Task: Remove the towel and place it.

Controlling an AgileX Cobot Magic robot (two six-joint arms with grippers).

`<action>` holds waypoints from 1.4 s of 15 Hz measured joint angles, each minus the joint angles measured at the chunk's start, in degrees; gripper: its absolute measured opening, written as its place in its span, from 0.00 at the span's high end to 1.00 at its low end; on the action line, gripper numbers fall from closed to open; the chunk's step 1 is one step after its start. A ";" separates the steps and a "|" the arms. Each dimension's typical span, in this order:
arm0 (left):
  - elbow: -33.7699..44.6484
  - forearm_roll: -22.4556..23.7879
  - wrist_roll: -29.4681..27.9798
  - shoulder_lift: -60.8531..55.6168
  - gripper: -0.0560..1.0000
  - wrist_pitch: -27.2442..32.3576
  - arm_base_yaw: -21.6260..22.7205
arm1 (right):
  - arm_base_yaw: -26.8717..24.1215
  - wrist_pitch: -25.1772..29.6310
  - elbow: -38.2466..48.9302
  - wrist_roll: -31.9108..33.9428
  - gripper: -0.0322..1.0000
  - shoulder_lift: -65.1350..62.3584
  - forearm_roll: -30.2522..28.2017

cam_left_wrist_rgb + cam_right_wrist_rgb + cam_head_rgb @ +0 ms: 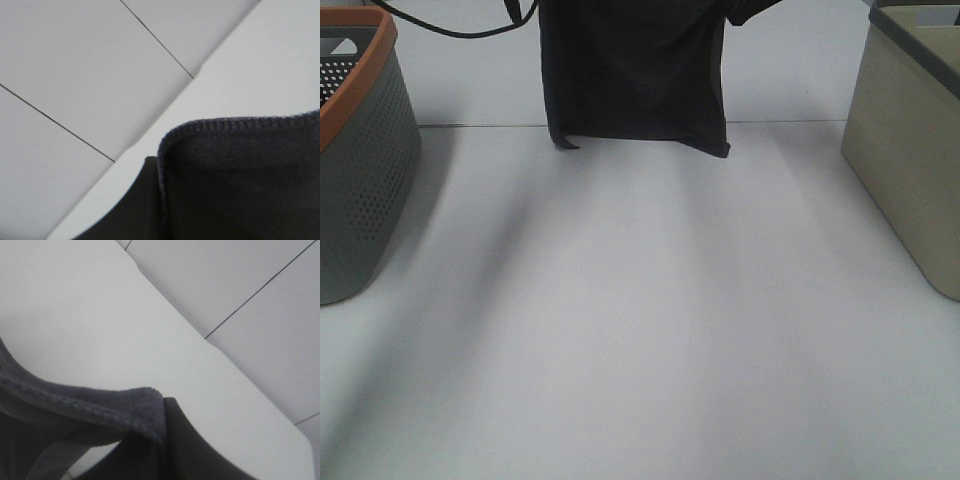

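Towel point(635, 70) is up in the air right now, hanging flat like a curtain over the far middle of the worktop point(640, 330), between the two containers and well clear of both. Its top edge runs out of the high view. Can't tell if the bottom hem is brushing the surface or just floating above it.

Both wrist views show the stitched hem only in the lower part. The left gripper point(157, 200) looks clamped tight on one upper corner and the right gripper point(162, 440) on the other, so it's a two-arm carry.

Looks like the removing part is done and this is the carry before placing. The next move probably needs both arms travelling together so the cloth stays spread, then lowering it before either one lets go. Where it's meant to land isn't obvious.

Containers: the grey perforated basket with an orange rim point(360, 170) sits on the left, and the beige bin with a dark rim point(910, 150) on the right. Neither inside is really visible, so no idea about contents.
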 joint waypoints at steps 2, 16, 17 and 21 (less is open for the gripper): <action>0.00 -1.66 0.06 -0.11 0.95 18.45 -2.29 | 0.00 7.68 5.96 11.92 0.95 -3.27 -2.46; 0.00 -31.51 2.29 -0.34 0.95 68.87 -3.78 | 0.00 61.31 12.09 69.61 0.95 -6.47 -38.67; 0.46 -32.09 1.78 -0.40 0.95 68.87 -3.78 | 0.00 61.31 12.43 70.93 0.95 -6.47 -38.73; 8.65 -32.60 0.92 -1.55 0.95 68.87 -3.78 | 0.00 61.54 19.14 74.37 0.95 -6.53 -38.85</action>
